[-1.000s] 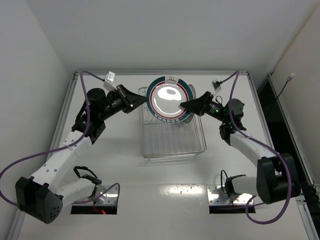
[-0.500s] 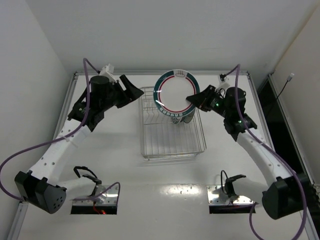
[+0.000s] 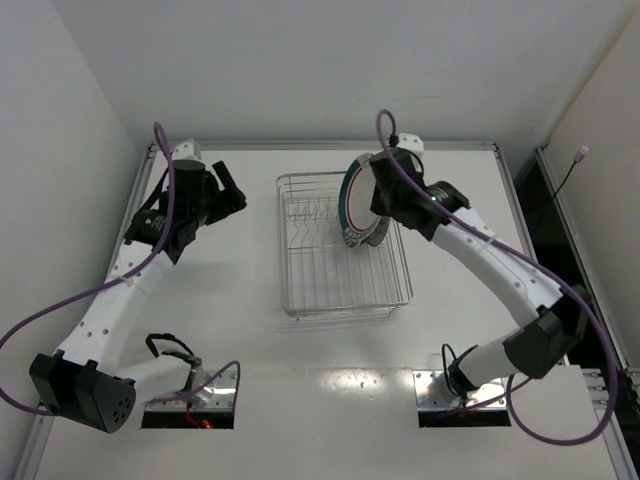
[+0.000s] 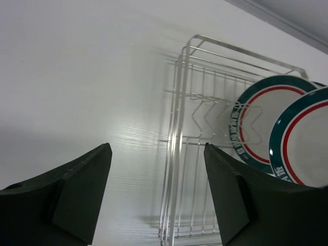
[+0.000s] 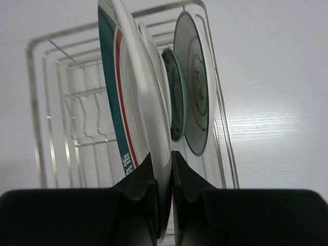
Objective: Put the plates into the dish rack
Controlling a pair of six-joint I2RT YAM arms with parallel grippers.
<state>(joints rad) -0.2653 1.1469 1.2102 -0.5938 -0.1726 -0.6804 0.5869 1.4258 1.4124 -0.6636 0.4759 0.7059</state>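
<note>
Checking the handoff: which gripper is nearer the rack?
Right. Right gripper holds a plate over the rack; left gripper is open, off the rack's left side.

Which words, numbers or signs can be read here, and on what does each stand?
Nothing can be read.
White lettering on the teal rim of the plate held by the right gripper: too blurred.
Lettering on the other teal-rimmed plate: too small.
</note>
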